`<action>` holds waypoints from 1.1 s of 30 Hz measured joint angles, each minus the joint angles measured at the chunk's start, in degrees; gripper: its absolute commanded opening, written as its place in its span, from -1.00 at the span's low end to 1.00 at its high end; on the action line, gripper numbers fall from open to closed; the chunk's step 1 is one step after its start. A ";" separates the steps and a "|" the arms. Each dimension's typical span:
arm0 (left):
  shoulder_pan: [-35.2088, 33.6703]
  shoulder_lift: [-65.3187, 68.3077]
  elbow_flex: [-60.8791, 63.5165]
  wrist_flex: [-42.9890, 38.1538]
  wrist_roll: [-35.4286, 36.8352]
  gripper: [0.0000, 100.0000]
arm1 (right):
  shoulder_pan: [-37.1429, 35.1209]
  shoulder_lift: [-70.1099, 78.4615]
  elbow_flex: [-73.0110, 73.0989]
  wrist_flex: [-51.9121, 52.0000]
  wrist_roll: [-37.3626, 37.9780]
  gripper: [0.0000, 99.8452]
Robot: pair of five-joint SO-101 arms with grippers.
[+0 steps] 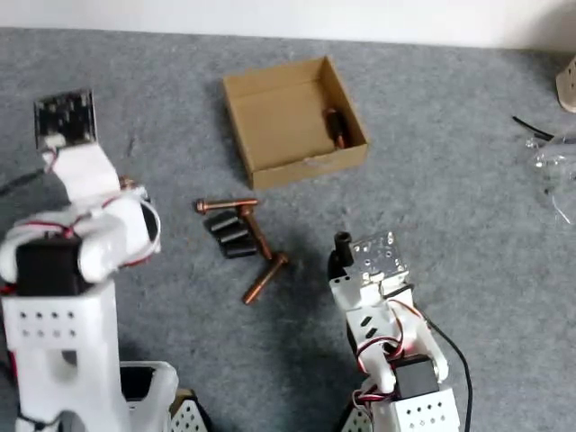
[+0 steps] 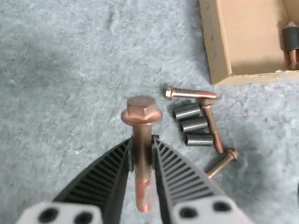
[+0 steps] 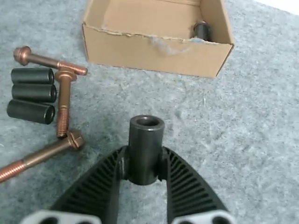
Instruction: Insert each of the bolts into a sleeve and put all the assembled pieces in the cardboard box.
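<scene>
The left gripper (image 2: 141, 147) is clamped on a bolt (image 2: 141, 114) by the shank, head outward. The right gripper (image 3: 144, 158) grasps a sleeve (image 3: 146, 130), its bore facing out, probably to receive that bolt. Mid-table lie three spare bolts (image 1: 264, 279) and three spare sleeves (image 1: 230, 233). The box (image 1: 306, 166), nearer the far edge, holds one assembly (image 1: 336, 126). No writing is legible.

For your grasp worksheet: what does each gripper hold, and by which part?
Left gripper holds a bolt by its shank; right gripper holds a sleeve near one end.
</scene>
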 measured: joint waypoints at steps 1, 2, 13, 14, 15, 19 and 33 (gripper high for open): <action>0.00 -1.93 2.81 -1.14 -0.35 -0.99 | 0.09 0.00 0.00 0.00 0.00 -0.99; 0.00 -3.52 5.54 -2.55 -0.70 -0.99 | 0.00 0.00 0.00 0.00 0.00 -0.99; 0.00 -26.73 34.73 -23.91 -1.41 -0.99 | 0.00 0.00 0.00 0.00 0.00 -0.99; 0.00 -29.19 36.66 -25.49 -1.41 -0.99 | 0.00 0.00 0.00 0.00 0.00 -0.99; 0.00 -31.30 38.42 -26.90 -1.41 -0.99 | 0.00 0.00 0.00 0.00 0.00 -0.99; 0.00 -39.74 43.60 -31.82 -1.41 -0.99 | 0.00 0.00 0.00 0.00 0.00 -0.99; 12.13 -57.85 66.81 -59.25 -1.41 -0.99 | 0.00 0.00 0.09 0.00 0.00 -0.99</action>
